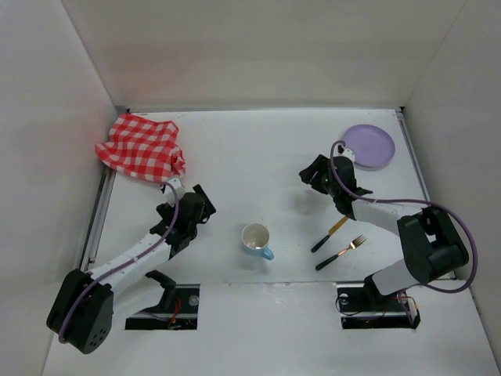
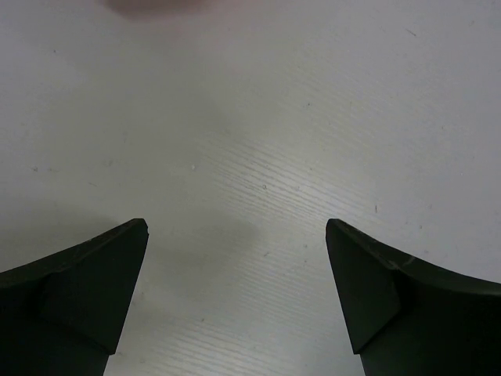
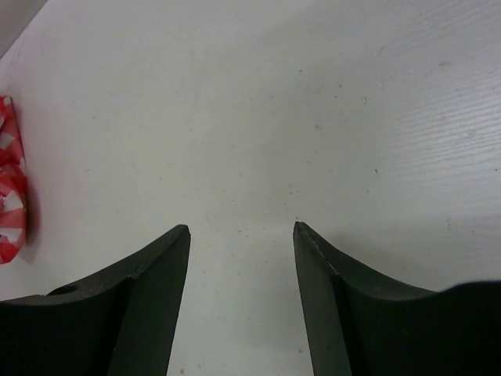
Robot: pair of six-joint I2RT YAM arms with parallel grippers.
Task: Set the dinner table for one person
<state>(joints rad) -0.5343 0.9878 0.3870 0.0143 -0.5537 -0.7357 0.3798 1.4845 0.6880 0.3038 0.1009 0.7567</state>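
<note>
The dinner table is a large matte white surface. On it lie a purple plate at the back right, a white cup with a blue handle near the front middle, and a black-handled knife and fork to the cup's right. My left gripper is open and empty over bare table, left of the cup and just below the checked cloth. In the left wrist view its gripper frames only table. My right gripper is open and empty, left of the plate, over bare table.
A crumpled red-and-white checked cloth lies at the back left corner; its edge shows in the right wrist view. White walls enclose the table on three sides. A metal rail runs along the left edge.
</note>
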